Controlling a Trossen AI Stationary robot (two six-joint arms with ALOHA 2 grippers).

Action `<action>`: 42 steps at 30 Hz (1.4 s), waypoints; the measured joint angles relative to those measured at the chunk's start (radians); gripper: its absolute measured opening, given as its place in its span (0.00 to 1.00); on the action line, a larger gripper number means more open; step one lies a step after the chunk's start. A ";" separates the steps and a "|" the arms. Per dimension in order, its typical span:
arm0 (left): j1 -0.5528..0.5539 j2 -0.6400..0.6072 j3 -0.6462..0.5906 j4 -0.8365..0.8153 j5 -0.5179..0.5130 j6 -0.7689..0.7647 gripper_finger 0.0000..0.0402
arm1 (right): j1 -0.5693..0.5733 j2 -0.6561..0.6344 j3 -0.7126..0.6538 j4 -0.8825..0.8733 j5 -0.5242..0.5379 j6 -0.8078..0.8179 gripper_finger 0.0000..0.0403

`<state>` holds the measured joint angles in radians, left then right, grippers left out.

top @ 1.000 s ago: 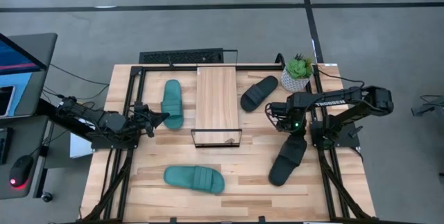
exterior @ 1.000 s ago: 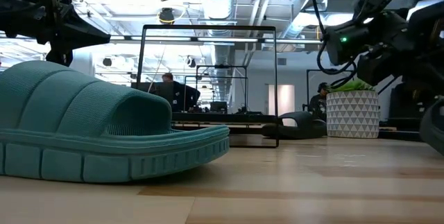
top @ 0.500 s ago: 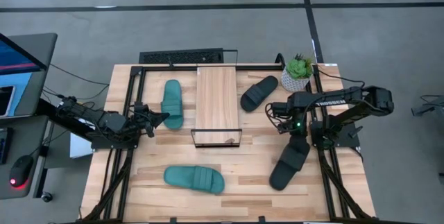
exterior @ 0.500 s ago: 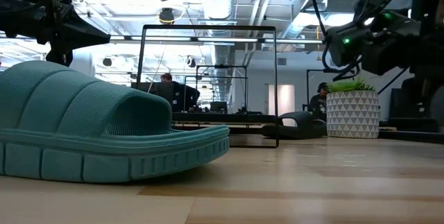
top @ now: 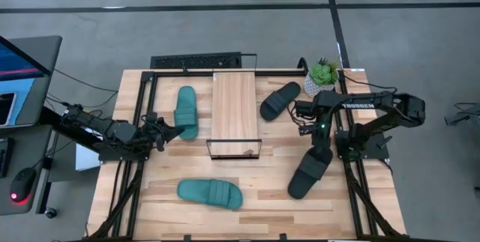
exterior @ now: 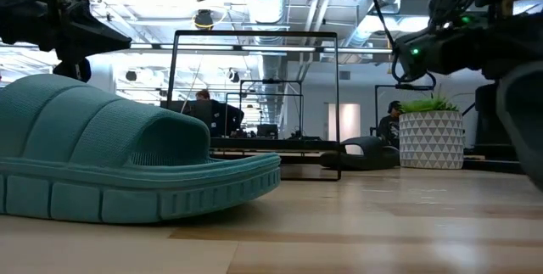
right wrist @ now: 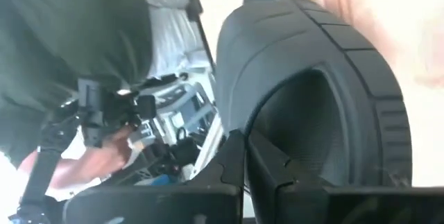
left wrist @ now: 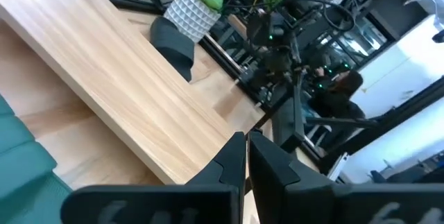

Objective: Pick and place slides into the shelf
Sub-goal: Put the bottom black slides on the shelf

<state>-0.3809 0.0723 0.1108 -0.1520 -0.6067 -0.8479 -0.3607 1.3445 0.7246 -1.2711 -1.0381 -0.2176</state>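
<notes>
My right gripper [top: 320, 146] is shut on a black slide [top: 307, 174] near the table's right rail. In the low view this slide [exterior: 519, 121] shows as a dark shape at the right edge. The other black slide [top: 280, 100] lies flat to the right of the shelf [top: 234, 106]. One teal slide [top: 186, 111] lies to the left of the shelf. The other teal slide [top: 210, 193] lies near the near edge. My left gripper [top: 169, 131] is shut and holds nothing. It hovers beside the far teal slide and points at the shelf [left wrist: 118, 85]. My right gripper pinches the black slide at the edge of its strap [right wrist: 239, 123], at the slide's far end [top: 322, 154], with the fingers coming from above. The slide slants away below the gripper toward the near edge. I cannot tell whether its near end [top: 298, 192] touches the table.
A potted plant in a white pot [top: 321, 81] stands at the far right corner, close to my right arm. Black frame rails [top: 139, 144] run along both sides of the table. A keyboard [top: 196, 61] lies at the far edge. People sit in the room beyond.
My right arm's wrist has swung toward the far edge and risen, with the fingers still shut on the black slide. The slide's far end has come up with it, and the slide has turned slightly about its near end. My left arm has hardly moved.
</notes>
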 joint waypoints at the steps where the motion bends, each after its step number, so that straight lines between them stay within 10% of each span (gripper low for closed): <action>1: 0.000 0.000 0.000 0.000 0.000 -0.002 0.02 | -0.007 -0.008 0.000 -0.001 -0.010 -0.003 0.00; 18: 0.000 0.009 -0.100 0.252 0.016 -0.066 0.02 | -0.177 -0.205 0.000 -0.019 -0.086 -0.026 0.00; 27: -0.002 0.208 -0.101 0.399 0.035 -0.138 0.02 | -0.279 -0.311 0.000 -0.018 -0.087 -0.028 0.00; 32: -0.002 0.331 -0.097 0.664 0.074 0.003 0.02 | -0.321 -0.361 0.000 -0.012 -0.087 -0.030 0.00; 42: -0.002 0.394 0.111 0.606 0.082 0.294 0.02 | -0.372 -0.434 0.000 -0.007 -0.087 -0.030 0.00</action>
<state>-0.3824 0.4663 0.2217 0.4538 -0.5246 -0.5542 -0.7323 0.9105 0.7250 -1.2785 -1.1248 -0.2474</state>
